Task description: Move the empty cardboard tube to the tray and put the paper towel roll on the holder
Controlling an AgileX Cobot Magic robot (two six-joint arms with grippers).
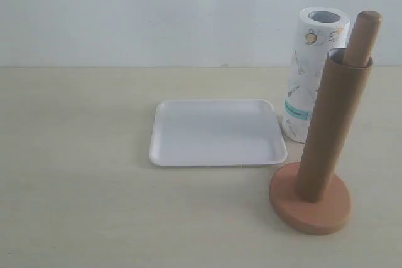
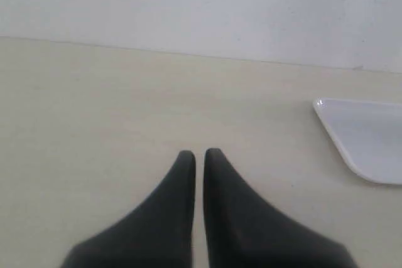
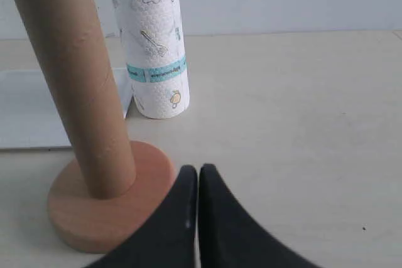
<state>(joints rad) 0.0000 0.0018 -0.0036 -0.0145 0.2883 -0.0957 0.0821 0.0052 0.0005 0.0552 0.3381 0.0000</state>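
Desk point(image 1: 75, 186): pale, matte, with a plain light wall behind.

Tray point(image 1: 217, 131): white, lies flat near the middle of the desk with nothing on it.

Holder point(image 1: 311, 208): stands just right of the tray's front corner, its round base flat on the desk. The base edge sits close to the tray rim. I cannot tell from these views whether they touch.

Cardboard tube point(image 1: 330, 130): brown, sleeved over the holder's post with its lower end on the base. It leans slightly. The rounded post top point(image 1: 363, 36) sticks out of the tube's open upper end.

Paper towel roll point(image 1: 308, 67): upright on the desk behind the holder, next to the tray's far right corner. Teal band point(image 1: 296, 112) is near its lower end, and the hollow core is visible at the top. The tube partly covers it in the exterior view.

Left gripper point(image 2: 199, 155): jaws drawn together to a thin slit, nothing between them. It is over bare desk, and one tray corner shows off to the side in the wrist view.

Right gripper point(image 3: 198, 171): jaws also pressed to a thin slit, holding nothing. The tips are well above the desk, and the wrist view faces the tube and the roll.

Neither gripper appears in the exterior view.
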